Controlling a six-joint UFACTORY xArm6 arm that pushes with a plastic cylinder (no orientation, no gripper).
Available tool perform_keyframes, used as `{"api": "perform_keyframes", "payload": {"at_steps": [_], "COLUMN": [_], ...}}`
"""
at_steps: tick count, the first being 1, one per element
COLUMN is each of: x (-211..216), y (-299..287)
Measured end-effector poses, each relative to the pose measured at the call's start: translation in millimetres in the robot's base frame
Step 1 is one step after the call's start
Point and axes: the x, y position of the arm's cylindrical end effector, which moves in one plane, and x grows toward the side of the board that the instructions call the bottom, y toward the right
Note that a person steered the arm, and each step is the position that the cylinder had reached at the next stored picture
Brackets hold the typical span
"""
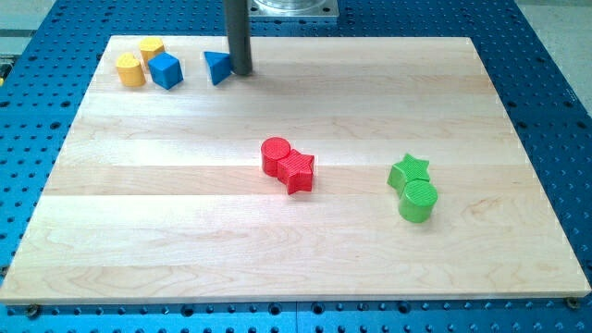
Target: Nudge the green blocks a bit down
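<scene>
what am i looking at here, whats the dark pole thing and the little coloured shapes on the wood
There is one picture, from a single camera looking down at a wooden board. The dark pole is a robot arm's rod; my tip slides on the board and pushes blocks. It holds nothing. It sits at the view's top, right beside a blue triangle. Left of that are a blue cube and two yellow blocks. Mid-board lie a red cylinder and red star, touching. At the view's right are a green star and green cylinder.
</scene>
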Motion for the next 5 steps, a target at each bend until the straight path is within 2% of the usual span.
{"api": "perform_keyframes", "payload": {"at_steps": [1, 2, 3, 4, 5], "x": [10, 30, 76, 85, 157], "y": [-58, -56, -2, 110, 189]}}
